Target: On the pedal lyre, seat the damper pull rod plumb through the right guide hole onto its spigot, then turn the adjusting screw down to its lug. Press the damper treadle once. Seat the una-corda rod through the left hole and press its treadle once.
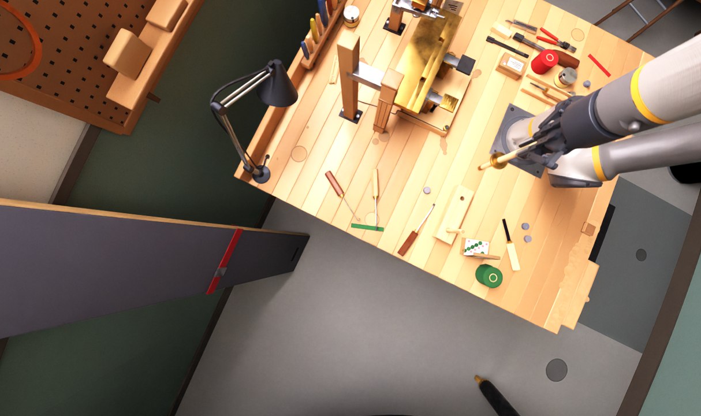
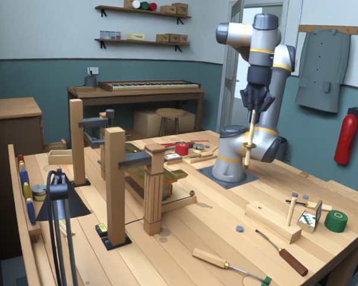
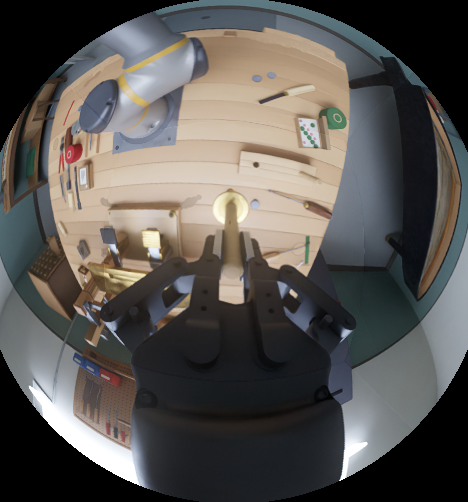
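Note:
A pale wooden pull rod [image 2: 249, 140] with a brass collar [image 1: 498, 162] near its lower end hangs almost plumb from my gripper [image 3: 229, 250], whose two fingers clamp the rod's upper part. It hangs high above the bench, in front of the arm's base. The pedal lyre [image 2: 142, 172] with its brass treadles [image 1: 429, 57] stands clamped between wooden posts further left. A second rod [image 2: 291, 211] stands upright in a wooden holder block [image 2: 273, 221] near the bench's right front; the block's other hole holds nothing.
The arm's own base [image 2: 231, 160] is just behind the hanging rod. Chisels [image 2: 281, 250], felt discs, a green spool [image 2: 335, 220] and a small card box lie on the front of the bench. A desk lamp [image 1: 255, 103] stands at the left edge.

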